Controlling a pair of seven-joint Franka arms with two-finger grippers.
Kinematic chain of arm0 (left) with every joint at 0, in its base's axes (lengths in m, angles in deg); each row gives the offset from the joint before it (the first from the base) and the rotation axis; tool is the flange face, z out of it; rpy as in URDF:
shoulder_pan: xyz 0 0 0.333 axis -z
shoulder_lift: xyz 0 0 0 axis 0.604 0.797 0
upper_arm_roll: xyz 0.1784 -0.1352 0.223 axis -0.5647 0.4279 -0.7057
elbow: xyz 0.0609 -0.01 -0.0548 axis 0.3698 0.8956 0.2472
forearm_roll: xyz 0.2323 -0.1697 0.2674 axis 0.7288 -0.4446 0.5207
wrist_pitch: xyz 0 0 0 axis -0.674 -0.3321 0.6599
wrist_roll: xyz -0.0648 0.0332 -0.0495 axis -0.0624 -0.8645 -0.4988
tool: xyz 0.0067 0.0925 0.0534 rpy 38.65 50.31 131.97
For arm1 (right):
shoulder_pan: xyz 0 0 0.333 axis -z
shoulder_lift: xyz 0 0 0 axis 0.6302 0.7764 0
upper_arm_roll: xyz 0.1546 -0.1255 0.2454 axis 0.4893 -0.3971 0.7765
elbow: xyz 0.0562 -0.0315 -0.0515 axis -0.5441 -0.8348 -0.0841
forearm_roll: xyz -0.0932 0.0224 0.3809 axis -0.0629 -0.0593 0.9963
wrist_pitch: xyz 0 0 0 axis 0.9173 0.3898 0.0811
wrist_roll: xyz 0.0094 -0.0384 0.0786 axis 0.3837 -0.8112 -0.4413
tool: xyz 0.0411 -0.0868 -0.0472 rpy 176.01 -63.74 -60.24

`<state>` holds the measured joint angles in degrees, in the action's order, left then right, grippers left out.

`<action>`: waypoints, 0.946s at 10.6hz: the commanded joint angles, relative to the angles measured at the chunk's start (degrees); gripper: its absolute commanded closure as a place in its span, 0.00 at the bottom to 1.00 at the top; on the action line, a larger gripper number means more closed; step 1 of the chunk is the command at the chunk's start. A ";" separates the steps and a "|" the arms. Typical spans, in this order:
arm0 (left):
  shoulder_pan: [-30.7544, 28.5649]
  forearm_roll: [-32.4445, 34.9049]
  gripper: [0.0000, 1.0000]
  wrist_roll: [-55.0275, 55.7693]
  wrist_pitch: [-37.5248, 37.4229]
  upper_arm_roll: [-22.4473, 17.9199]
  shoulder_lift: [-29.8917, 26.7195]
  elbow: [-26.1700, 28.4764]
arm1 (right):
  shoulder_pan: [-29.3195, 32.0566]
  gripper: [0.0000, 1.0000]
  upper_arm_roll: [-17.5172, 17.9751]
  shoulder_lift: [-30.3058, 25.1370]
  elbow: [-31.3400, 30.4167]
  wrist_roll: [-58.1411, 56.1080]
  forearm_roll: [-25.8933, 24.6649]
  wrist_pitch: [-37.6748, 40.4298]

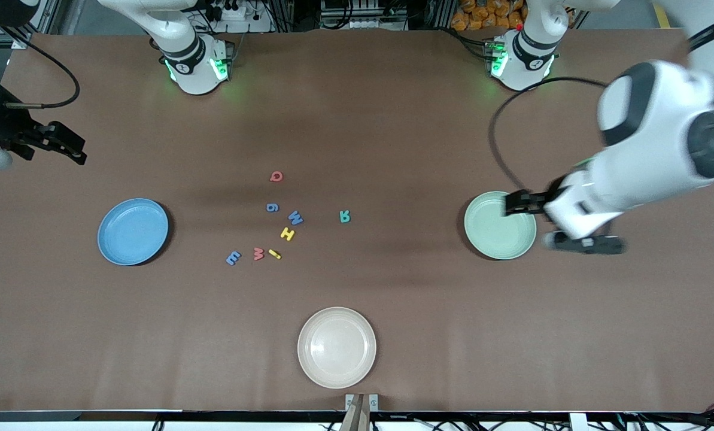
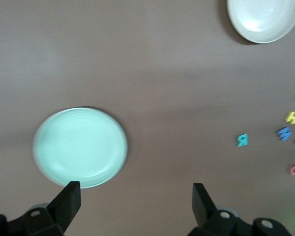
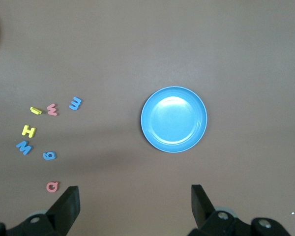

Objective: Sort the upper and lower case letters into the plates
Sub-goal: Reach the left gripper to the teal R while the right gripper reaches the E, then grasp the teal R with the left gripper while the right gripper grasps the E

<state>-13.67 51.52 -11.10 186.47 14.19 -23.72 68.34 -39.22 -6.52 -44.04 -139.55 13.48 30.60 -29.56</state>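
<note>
Cream plate (image 1: 337, 347) sits nearest, empty. Blue plate (image 1: 133, 231) and green plate (image 1: 500, 225) are empty too. All eight letters (image 1: 287, 233) lie between them on the surface. Left claw (image 1: 519, 203) over the green plate and right claw (image 1: 63, 143) both gape wide, holding nothing. Sorting hasn't started.

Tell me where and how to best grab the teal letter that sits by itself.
The teal letter lies flat on the table, apart from the other letters and nearer the mint green plate. It is likely best taken from straight above, with open fingers either side of its narrow width. It is too flat for a sideways grip.
</note>
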 commanded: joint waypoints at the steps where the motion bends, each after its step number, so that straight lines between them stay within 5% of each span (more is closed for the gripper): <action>1: 6.97 -1.48 0.00 6.73 7.23 -0.80 5.39 -1.02 | -1.51 0.00 0.26 3.56 1.31 0.25 -0.36 -0.36; 5: 18.16 2.28 0.00 27.82 20.96 -1.59 14.36 -1.37 | -5.55 0.00 0.26 13.31 1.58 0.88 -0.44 -7.89; 10: 23.27 3.44 0.00 44.19 24.58 -1.59 19.74 -1.46 | -8.90 0.00 0.08 25.26 1.32 10.61 -0.97 -19.86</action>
<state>8.85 53.53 29.51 211.04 13.45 -4.75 68.19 -47.98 -6.14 -22.01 -139.60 21.00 30.43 -48.01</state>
